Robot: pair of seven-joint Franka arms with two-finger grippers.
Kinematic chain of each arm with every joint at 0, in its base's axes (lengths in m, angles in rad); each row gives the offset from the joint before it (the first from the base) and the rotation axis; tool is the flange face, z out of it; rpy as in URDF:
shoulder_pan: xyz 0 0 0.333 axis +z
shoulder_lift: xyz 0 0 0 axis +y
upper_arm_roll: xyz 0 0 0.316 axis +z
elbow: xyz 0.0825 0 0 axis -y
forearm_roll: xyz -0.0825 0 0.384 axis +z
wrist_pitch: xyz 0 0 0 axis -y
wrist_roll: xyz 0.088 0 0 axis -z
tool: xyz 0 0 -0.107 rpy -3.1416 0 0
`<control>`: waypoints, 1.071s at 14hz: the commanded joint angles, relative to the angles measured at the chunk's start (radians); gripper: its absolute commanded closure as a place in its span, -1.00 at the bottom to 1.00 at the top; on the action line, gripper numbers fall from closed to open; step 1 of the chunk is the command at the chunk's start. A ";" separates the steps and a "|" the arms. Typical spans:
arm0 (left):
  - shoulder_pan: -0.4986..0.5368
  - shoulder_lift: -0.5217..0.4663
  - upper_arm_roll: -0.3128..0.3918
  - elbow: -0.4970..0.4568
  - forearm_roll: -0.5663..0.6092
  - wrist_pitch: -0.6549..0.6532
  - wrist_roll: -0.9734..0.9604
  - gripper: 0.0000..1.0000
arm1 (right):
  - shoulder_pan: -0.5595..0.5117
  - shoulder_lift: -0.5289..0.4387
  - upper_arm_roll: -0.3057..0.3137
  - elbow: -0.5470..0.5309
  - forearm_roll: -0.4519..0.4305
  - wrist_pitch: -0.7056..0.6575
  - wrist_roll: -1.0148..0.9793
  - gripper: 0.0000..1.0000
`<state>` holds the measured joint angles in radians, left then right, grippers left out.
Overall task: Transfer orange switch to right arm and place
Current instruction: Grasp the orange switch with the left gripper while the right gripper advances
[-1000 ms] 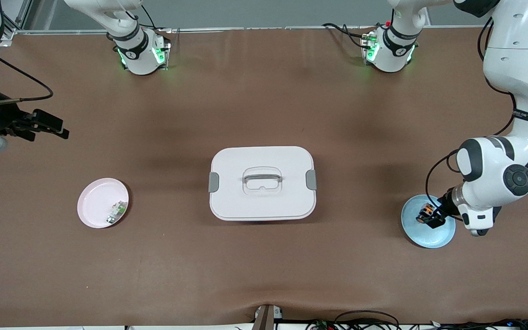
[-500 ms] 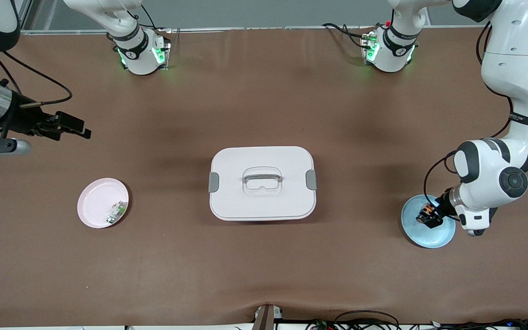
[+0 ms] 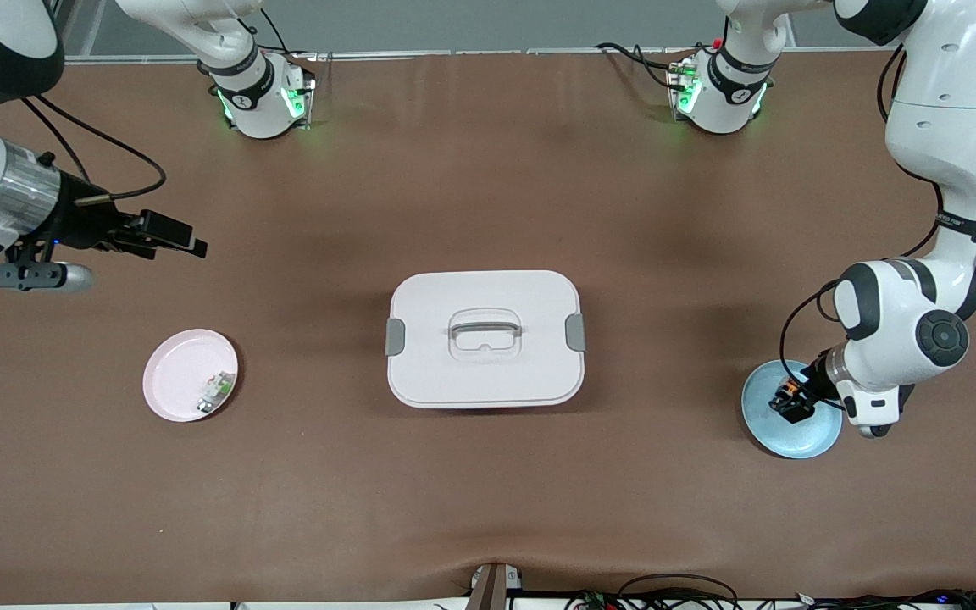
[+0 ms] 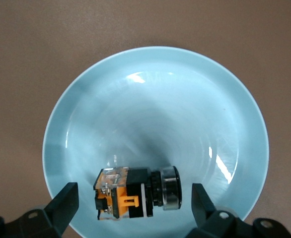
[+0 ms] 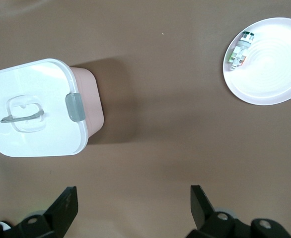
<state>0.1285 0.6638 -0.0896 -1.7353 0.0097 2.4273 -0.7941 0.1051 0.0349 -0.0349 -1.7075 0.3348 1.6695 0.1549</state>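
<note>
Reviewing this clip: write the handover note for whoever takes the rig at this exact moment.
Left gripper: open, low over the blue plate, fingers either side of the orange switch, not closed on it.
Right gripper: open, in the air over bare table toward the right arm's end, holding nothing.
Pink plate holds a green-and-white part; lidded box at centre.
Done: nothing yet. Left: grasp, hand over, place.

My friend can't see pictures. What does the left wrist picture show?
The orange switch lies on its side in a light blue plate on the brown table. The left tool hangs open just over it, one finger on each side, not touching it.
</note>
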 commanded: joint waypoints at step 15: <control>-0.010 0.028 -0.002 0.007 -0.008 0.018 -0.022 0.44 | 0.076 -0.009 -0.007 -0.060 0.015 0.088 0.118 -1.00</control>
<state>0.1264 0.6838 -0.0906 -1.7339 0.0097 2.4351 -0.7963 0.1742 0.0358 -0.0354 -1.7560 0.3357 1.7495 0.2598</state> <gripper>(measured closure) 0.273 0.000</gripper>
